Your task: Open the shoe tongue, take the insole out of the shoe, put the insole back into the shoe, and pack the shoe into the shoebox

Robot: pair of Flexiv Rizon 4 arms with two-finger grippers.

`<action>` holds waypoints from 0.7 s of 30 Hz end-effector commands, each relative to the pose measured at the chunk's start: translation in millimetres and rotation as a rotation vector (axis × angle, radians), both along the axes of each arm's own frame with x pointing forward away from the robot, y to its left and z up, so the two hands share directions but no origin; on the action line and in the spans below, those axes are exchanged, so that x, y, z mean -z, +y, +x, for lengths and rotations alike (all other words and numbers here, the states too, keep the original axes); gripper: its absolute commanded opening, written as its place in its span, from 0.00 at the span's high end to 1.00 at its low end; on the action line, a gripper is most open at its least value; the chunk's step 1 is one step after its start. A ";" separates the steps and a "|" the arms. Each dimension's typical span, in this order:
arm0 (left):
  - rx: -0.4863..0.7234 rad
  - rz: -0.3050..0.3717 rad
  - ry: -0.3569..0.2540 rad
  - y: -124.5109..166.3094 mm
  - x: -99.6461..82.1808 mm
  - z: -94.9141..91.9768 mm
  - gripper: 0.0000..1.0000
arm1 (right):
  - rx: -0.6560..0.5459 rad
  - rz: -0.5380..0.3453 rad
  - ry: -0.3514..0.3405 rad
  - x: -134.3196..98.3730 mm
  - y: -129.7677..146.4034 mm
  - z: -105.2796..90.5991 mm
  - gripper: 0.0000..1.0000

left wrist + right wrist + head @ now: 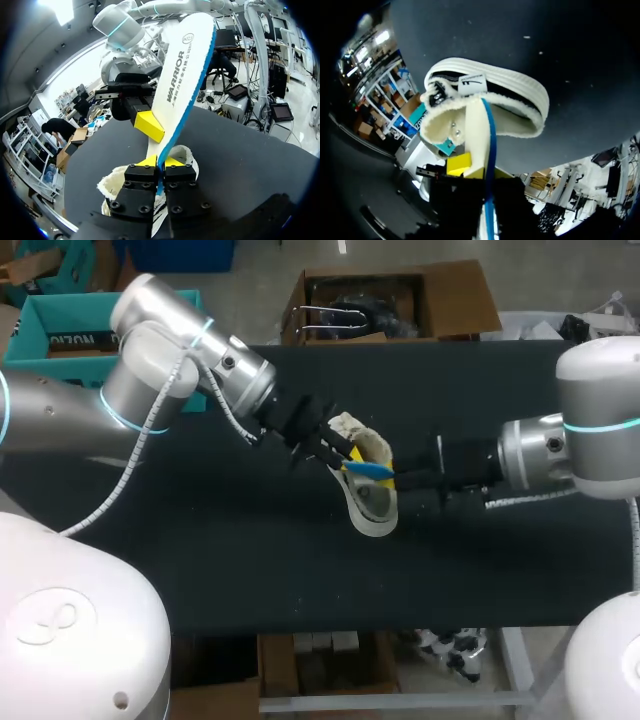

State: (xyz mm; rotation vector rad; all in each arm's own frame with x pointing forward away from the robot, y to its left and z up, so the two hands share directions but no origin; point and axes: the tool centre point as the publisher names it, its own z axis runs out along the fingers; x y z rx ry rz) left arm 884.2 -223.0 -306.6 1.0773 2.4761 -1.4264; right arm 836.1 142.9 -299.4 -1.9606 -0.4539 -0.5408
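Note:
A cream fleece-lined shoe with a white sole lies mid-table, its opening turned toward my grippers. A white insole with a blue edge sticks up out of it. In the left wrist view the insole rises ahead of my left gripper, which is shut on its lower edge just above the shoe. My right gripper comes in from the right. Its yellow fingers sit on both sides of the insole, shut on it, with the shoe beyond.
The black table top spreads out on every side of the shoe. An open brown cardboard box stands behind the far edge, and a teal box sits off the far left corner.

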 end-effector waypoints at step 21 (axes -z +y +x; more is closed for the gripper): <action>0.018 0.060 0.047 -1.4 17.6 23.8 1.00 | -0.007 0.019 0.015 27.0 10.8 27.8 1.00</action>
